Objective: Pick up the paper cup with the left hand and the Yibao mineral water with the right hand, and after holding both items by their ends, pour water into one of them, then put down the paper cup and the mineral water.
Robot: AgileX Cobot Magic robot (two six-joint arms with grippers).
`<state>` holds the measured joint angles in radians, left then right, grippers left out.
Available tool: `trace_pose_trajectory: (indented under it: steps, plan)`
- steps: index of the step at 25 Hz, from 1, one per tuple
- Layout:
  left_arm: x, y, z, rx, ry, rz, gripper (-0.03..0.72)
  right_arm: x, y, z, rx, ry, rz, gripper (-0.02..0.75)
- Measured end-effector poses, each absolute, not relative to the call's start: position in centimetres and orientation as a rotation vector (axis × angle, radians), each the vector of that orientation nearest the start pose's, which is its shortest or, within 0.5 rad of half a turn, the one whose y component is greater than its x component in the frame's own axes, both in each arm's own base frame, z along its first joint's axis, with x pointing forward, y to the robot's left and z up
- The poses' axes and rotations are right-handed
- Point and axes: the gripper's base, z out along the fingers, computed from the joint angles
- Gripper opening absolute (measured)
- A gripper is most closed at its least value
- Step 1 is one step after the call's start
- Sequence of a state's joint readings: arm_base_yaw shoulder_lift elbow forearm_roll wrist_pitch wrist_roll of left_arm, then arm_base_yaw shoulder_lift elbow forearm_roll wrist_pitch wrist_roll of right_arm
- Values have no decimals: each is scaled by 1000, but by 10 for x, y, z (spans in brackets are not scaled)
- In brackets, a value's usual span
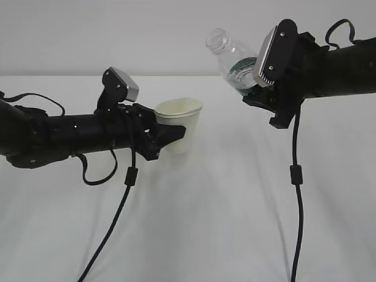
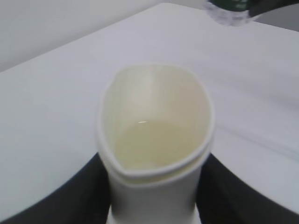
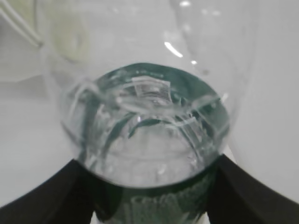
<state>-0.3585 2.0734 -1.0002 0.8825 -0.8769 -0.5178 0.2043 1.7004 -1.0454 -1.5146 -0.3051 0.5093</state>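
The paper cup (image 1: 180, 120) I'm seeing is squeezed oval in the left gripper (image 1: 166, 137); the right gripper (image 1: 258, 94) is clamping the tilted, capless Yibao mineral water (image 1: 232, 60).

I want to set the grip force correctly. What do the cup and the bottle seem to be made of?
The paper cup looks like thin matte white paper: its rolled rim is squeezed oval in the left pincer. The Yibao mineral water looks like thin, clear, glossy plastic, with ribs, highlights and a green label band, held by the right pincer.
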Motion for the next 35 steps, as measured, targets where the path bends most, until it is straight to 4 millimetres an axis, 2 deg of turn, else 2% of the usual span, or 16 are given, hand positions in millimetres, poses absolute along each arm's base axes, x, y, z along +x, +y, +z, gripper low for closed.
trace_pose_trajectory:
  steps: [9, 16, 22, 27, 31, 35]
  plan:
    - [373, -143, 142, 761, 1727, -630, 367, 362, 102, 238, -1156, 1691, -70, 477]
    - [383, -117, 138, 684, 1798, -547, 367, 373, 105, 209, -1006, 1815, 57, 477]
    - [390, -95, 137, 598, 1834, -497, 367, 381, 108, 187, -897, 1855, 149, 477]
    - [395, -76, 138, 494, 1855, -461, 367, 390, 104, 173, -738, 1866, 240, 477]
    - [398, -65, 138, 441, 1860, -441, 367, 394, 102, 165, -704, 1864, 249, 477]
    - [400, -56, 136, 396, 1867, -426, 366, 399, 96, 160, -594, 1845, 268, 477]
